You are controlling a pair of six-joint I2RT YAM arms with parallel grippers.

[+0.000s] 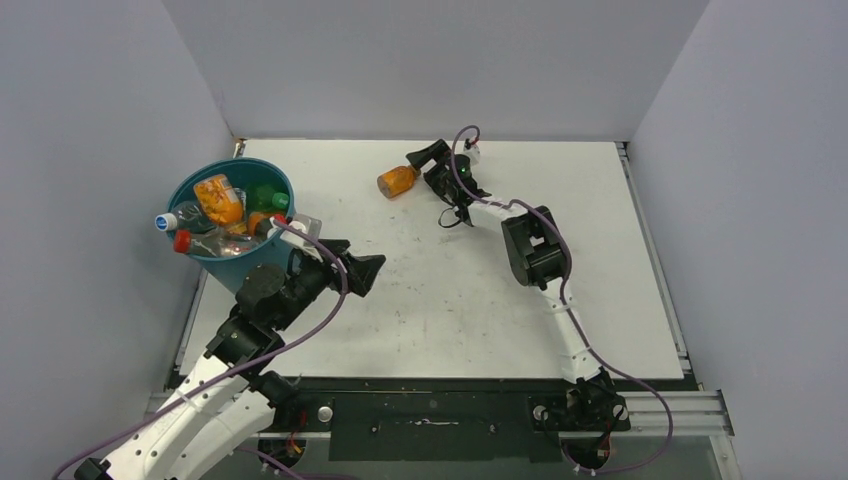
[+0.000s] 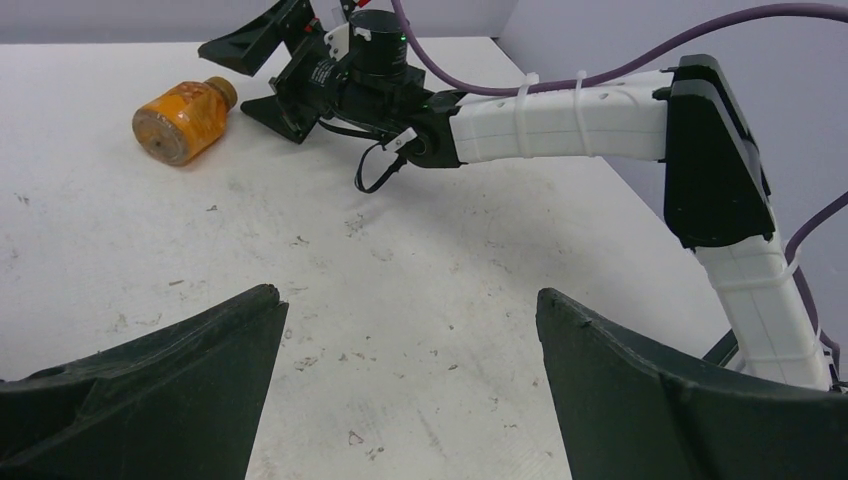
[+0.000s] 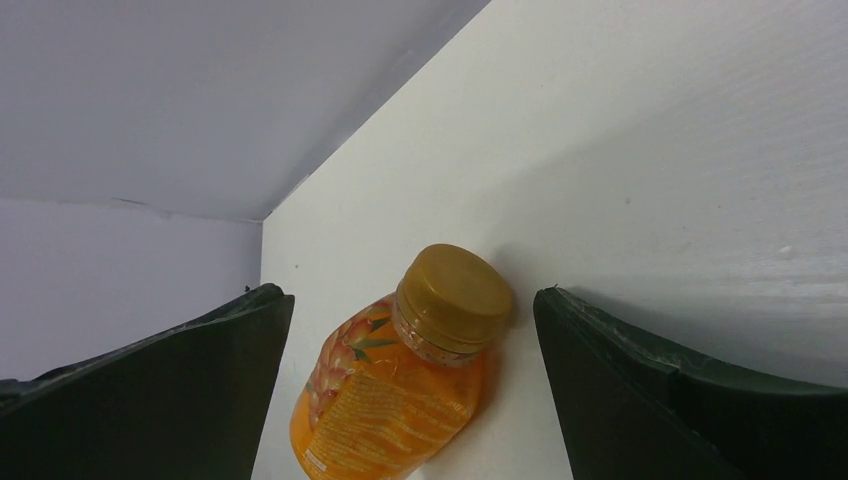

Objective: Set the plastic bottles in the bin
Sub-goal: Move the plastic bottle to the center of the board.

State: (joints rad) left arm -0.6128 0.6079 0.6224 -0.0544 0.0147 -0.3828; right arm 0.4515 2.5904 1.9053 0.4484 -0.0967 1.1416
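Now lining right fingers (image 3: 140,400), spread wide, onto the bottle (image 3: 400,390) lower centre for grasping; left fingers (image 2: 150,400) waiting wide.

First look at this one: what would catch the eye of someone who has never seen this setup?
The teal bin at the far left of the table draws the eye first, heaped to its rim with bottles. Next is a lone orange bottle with a brown cap, lying on its side near the far edge. The right gripper is open, with a finger on either side of the cap, not yet closed on it.
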